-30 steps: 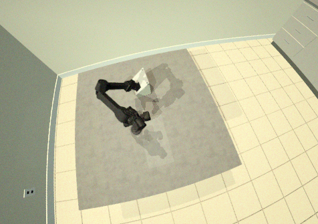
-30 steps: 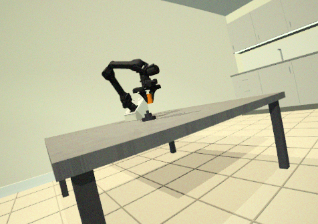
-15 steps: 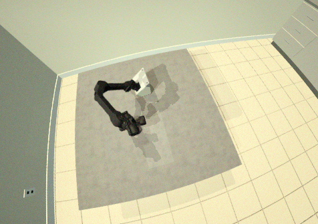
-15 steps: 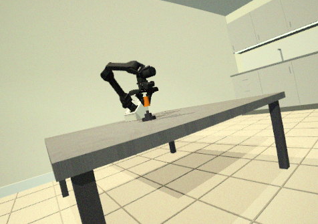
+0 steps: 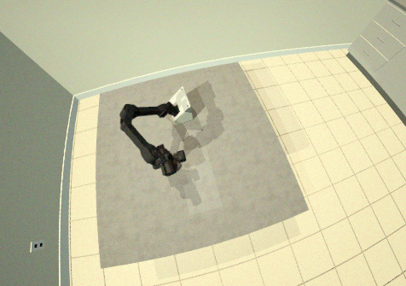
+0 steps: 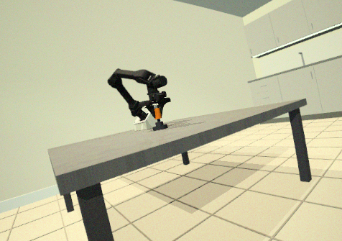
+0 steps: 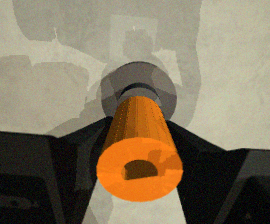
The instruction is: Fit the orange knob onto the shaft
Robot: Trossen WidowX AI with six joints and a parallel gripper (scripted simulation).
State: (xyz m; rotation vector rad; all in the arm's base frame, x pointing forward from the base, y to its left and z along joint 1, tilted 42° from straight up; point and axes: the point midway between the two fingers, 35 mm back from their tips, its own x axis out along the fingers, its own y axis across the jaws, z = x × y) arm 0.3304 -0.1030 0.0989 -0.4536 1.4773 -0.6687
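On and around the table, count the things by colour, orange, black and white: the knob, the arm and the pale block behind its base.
Orange: 1, the knob
Black: 1, the arm
White: 1, the block
Total: 3
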